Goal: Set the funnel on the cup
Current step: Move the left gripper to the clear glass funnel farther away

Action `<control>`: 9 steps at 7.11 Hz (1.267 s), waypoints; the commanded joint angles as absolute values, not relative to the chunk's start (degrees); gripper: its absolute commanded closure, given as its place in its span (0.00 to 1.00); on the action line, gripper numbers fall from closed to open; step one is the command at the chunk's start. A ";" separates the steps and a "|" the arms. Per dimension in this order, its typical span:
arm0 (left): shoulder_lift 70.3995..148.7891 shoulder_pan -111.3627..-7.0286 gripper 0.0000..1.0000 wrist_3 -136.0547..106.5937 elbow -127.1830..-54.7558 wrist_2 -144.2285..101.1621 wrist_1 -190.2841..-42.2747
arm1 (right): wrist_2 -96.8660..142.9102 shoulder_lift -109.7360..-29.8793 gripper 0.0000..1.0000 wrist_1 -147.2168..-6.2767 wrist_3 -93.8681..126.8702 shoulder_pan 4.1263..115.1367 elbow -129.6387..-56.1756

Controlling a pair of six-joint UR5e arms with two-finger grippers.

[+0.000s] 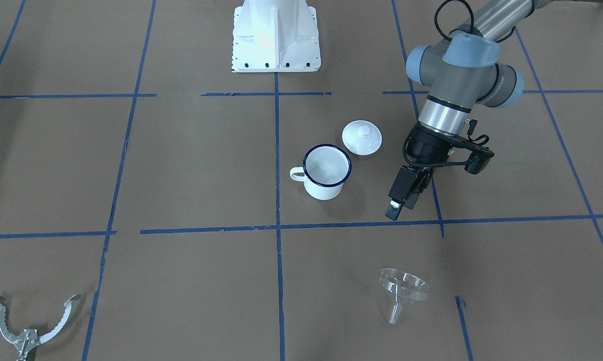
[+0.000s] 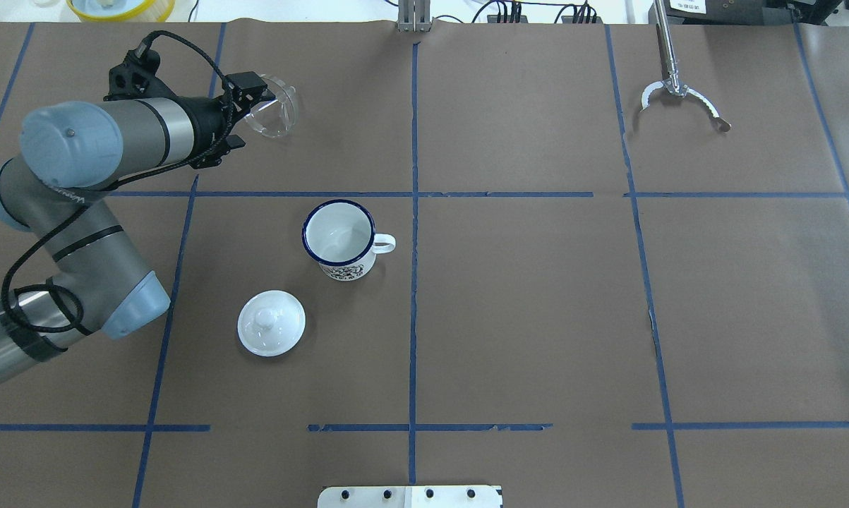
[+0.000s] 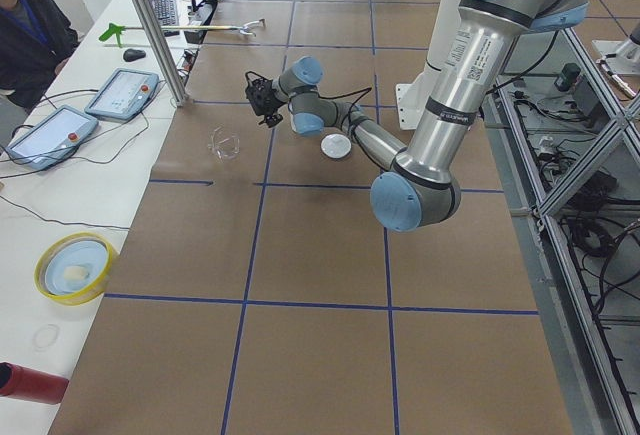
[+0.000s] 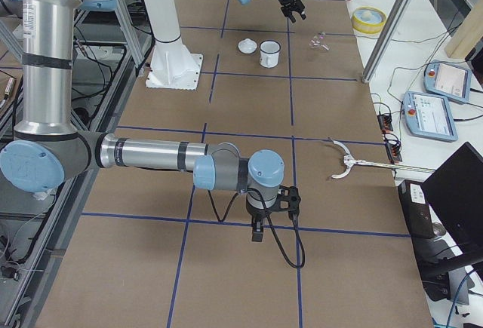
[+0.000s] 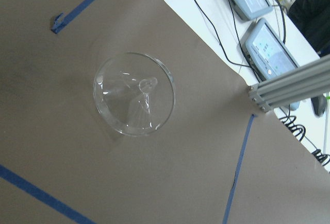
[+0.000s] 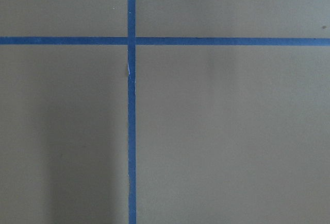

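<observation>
The clear funnel [image 1: 404, 287] lies tilted on its side on the brown table, spout toward the operators' side. It also shows in the overhead view [image 2: 274, 113] and in the left wrist view [image 5: 134, 92]. The white cup [image 1: 326, 173] with a dark blue rim stands upright and empty mid-table [image 2: 339, 243]. My left gripper [image 1: 401, 207] hovers above the table between the cup and the funnel, pointed at the funnel, open and empty [image 2: 244, 113]. My right gripper [image 4: 256, 231] hangs low over bare table far from both; it is open.
A round white knobbed lid [image 1: 362, 137] lies beside the cup on the robot's side [image 2: 271, 323]. Metal tongs [image 2: 678, 95] lie at the far right of the table [image 1: 30, 326]. The robot base [image 1: 276, 37] stands at the table's near edge.
</observation>
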State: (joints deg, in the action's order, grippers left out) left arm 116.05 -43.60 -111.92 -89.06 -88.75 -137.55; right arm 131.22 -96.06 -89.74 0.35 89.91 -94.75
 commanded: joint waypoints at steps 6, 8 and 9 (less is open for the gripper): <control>127.87 -45.70 0.33 -123.31 -62.15 -83.85 -151.61 | 131.22 -96.06 0.00 -89.74 0.35 89.91 -94.75; 128.14 -45.97 0.56 -124.37 -61.09 -83.85 -152.14 | 131.22 -96.06 0.00 -89.74 0.35 89.91 -94.75; 128.41 -45.97 0.58 -124.37 -60.91 -83.85 -152.14 | 131.22 -96.06 0.00 -89.74 0.35 89.91 -94.75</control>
State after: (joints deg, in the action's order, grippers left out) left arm 128.14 -45.91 -124.23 -61.30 -83.84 -152.05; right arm 131.22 -96.06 -89.74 0.35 89.91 -94.75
